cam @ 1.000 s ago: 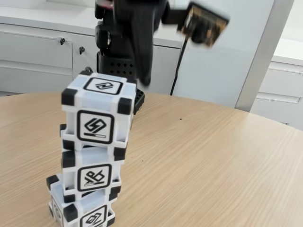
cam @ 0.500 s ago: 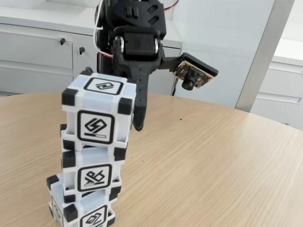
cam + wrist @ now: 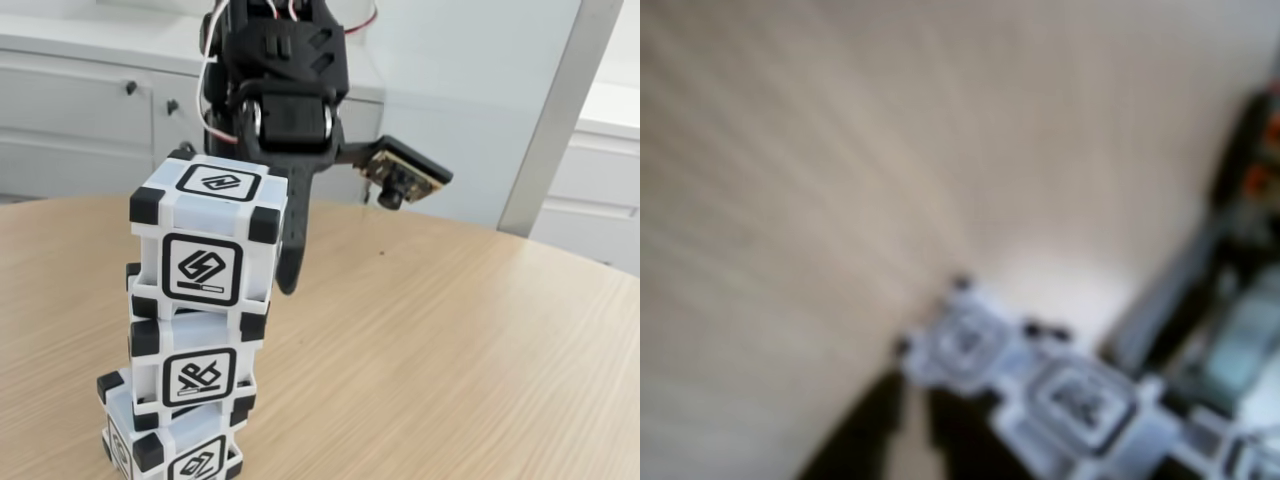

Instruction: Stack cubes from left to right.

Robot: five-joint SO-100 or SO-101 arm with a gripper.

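Fixed view: since the preceding frames the arm has steadied from a blur; the tool hangs just behind the top cube, holding nothing, its opening not discernible. The three cubes stand stacked on the wooden table, unmoved. White cabinets line the room behind. Wrist view, blurred: the stack seen from above, the tool's dark fingers beside it.

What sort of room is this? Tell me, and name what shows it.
Probably an office or lab: a round wood-grain table, pale grey cabinets with small dark knobs along the wall behind, and a black robot arm beside three stacked white plastic cubes.
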